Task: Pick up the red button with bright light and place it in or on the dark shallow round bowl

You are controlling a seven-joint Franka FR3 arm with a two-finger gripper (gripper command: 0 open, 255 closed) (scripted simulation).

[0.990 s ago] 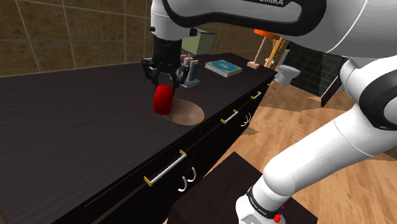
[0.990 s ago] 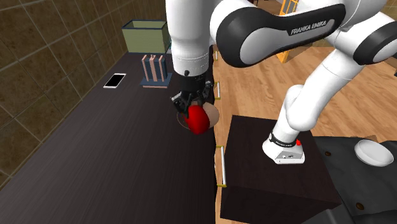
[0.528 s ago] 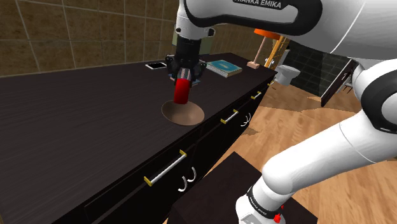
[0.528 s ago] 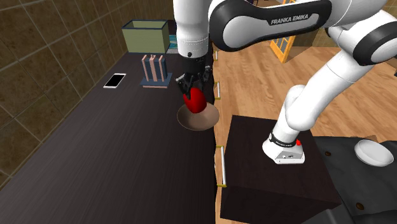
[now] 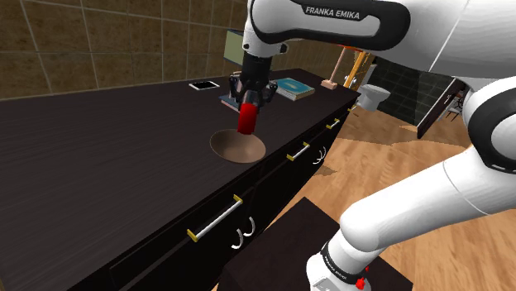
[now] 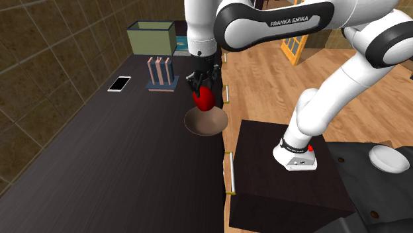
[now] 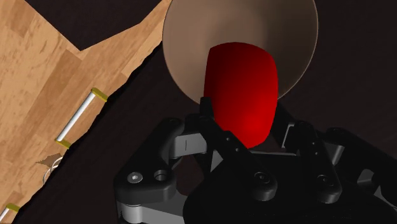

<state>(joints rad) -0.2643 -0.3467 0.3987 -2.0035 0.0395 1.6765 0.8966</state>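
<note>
In the wrist view, the red button (image 7: 242, 89) is seen clasped between the 2 fingers (image 7: 219, 135), which are closed on its sides, with the brown shallow bowl (image 7: 191, 38) beyond it. In the shoulder view, the button is held above the bowl, clear of the dark bench (image 5: 99, 157) (no contact is visible). In the second exterior view, it is hung over the bowl. A straight descent is advised, with release made only once the button is low and centred, lest it roll out.
</note>
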